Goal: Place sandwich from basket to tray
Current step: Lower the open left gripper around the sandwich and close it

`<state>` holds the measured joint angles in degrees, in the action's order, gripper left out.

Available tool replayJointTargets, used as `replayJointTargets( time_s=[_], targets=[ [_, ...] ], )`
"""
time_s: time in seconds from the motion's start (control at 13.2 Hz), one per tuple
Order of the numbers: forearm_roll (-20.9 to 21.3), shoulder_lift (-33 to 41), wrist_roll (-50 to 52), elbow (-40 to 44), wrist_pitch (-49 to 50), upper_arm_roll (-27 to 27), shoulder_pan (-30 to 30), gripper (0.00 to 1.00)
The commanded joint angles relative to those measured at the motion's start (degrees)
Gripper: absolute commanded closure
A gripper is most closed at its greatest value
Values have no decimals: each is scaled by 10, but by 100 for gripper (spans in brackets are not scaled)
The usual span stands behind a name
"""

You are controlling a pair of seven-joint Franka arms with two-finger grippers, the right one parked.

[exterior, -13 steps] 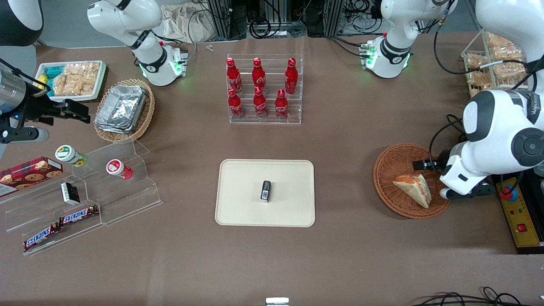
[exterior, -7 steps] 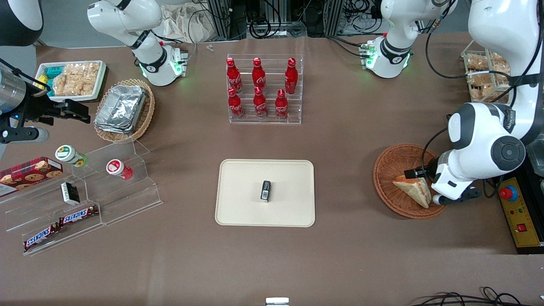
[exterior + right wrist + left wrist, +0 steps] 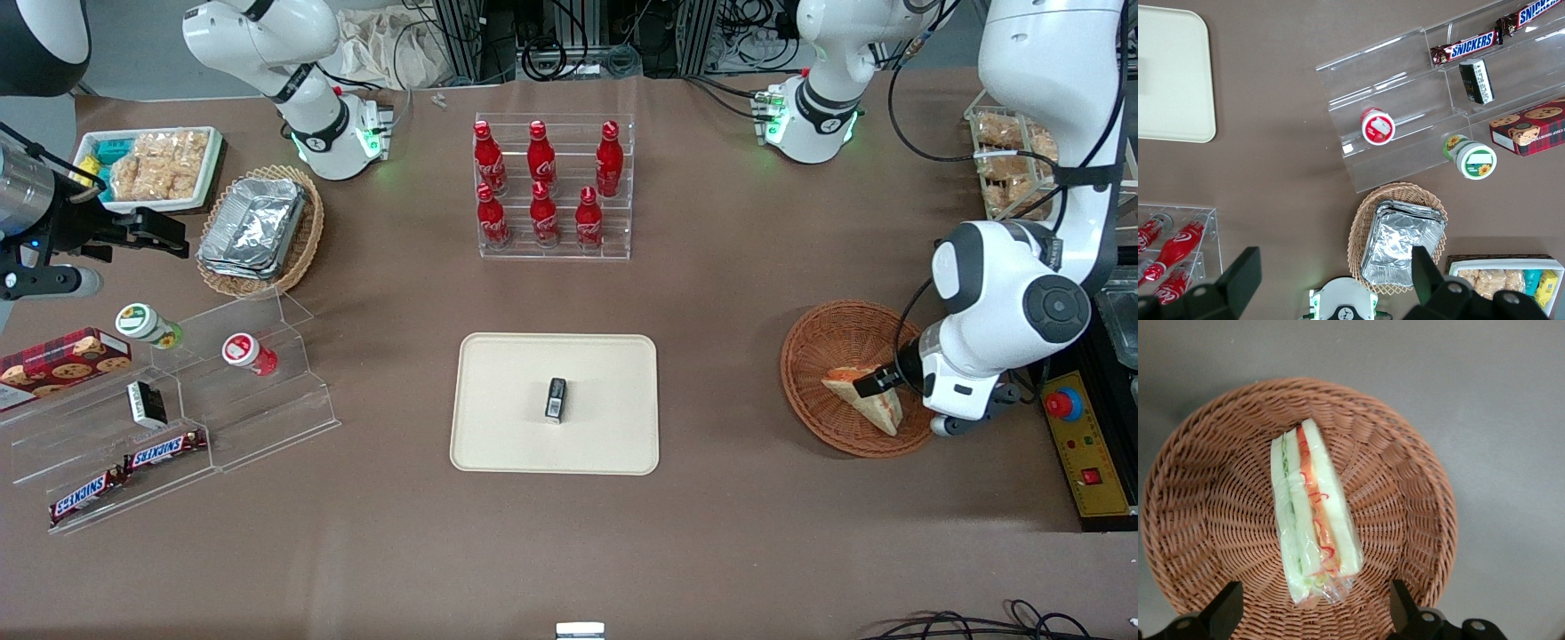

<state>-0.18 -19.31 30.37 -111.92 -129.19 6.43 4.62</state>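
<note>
Left wrist view gives you the gripper (image 3: 1313, 613) spread wide above the basket (image 3: 1418, 480), fingers clear of the sandwich (image 3: 1313, 523) (wrapped, lying mid-basket); no label is legible on it.

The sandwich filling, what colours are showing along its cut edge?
Orange-red and pale green between white bread on the sandwich, clearest in the left wrist view; the open gripper hovers above it.

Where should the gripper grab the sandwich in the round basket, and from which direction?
Probably from straight above, closing across the two flat bread faces. The sandwich stands on edge in the basket, filling edge up, so its thin width suits the jaws. The gripper hangs open over the wedge's end, fingers either side; gripping nearer mid-length looks steadier, and the basket's shallow rim leaves room.
</note>
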Motion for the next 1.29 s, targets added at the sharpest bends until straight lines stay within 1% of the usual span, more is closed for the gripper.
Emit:
replayJointTargets(
  time_s=[0.0, 0.38, 0.76, 0.83, 0.91, 0.98, 1.06, 1.13, 1.21],
  targets=[
    [-8, -6, 43, -17, -25, 2, 10, 1],
    [-8, -33, 110, -17, -83, 2, 10, 1],
    [-8, -35, 121, -34, -105, 1, 10, 2],
    [-7, -34, 121, -35, -106, 0, 12, 4],
    [-7, -33, 123, -36, -106, 1, 12, 12],
    [-6, -33, 131, -36, -106, 0, 12, 29],
    [-4, -31, 134, -36, -105, 1, 12, 51],
    [-3, -30, 134, -36, -101, 1, 12, 71],
    [0, -27, 132, -35, -98, 1, 12, 86]
  ],
)
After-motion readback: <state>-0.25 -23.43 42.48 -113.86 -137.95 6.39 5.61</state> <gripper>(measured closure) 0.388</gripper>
